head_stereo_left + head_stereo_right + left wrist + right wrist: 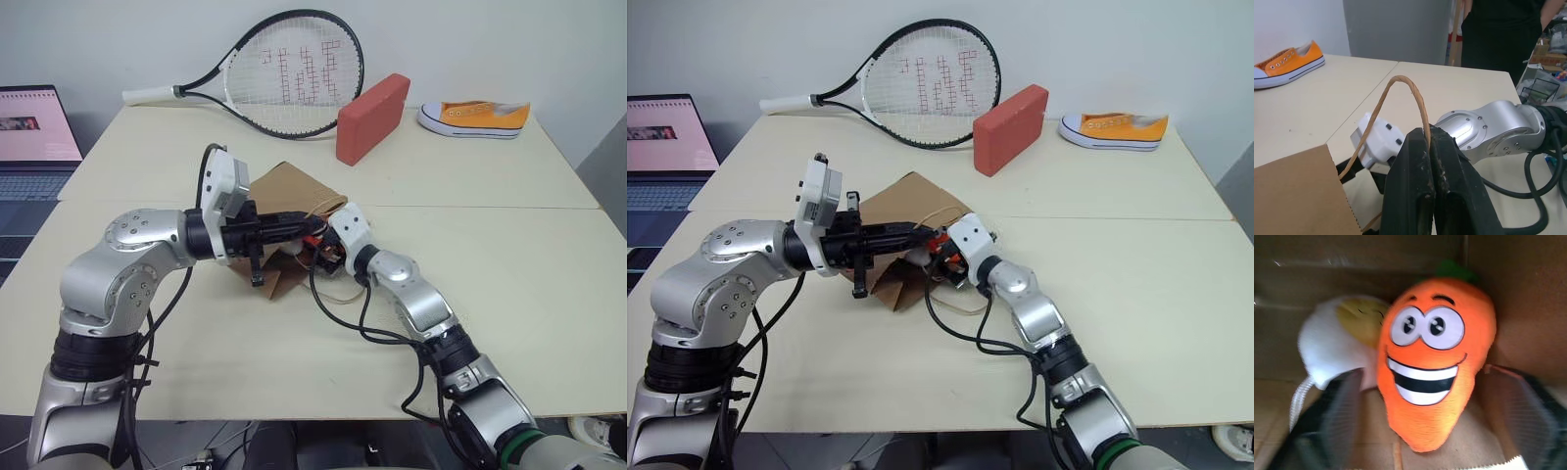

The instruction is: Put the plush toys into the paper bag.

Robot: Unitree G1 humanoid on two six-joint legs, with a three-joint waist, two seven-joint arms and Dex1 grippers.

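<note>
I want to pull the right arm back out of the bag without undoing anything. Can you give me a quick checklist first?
1. Carrot toy inside the paper bag: ok.
2. Egg toy inside, behind the carrot: ok.
3. Right gripper open, fingers apart on either side of the carrot: ok.
4. Left gripper shut on the bag's handle: ok.
5. Carrot free of the right fingers: cannot tell.

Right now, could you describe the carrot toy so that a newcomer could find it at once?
Look at the brown paper bag lying on the near table, its handle pinched by the left gripper. Inside it, before the open right gripper, sits the carrot plush: orange and grinning, unlike the white egg plush beside it.
</note>
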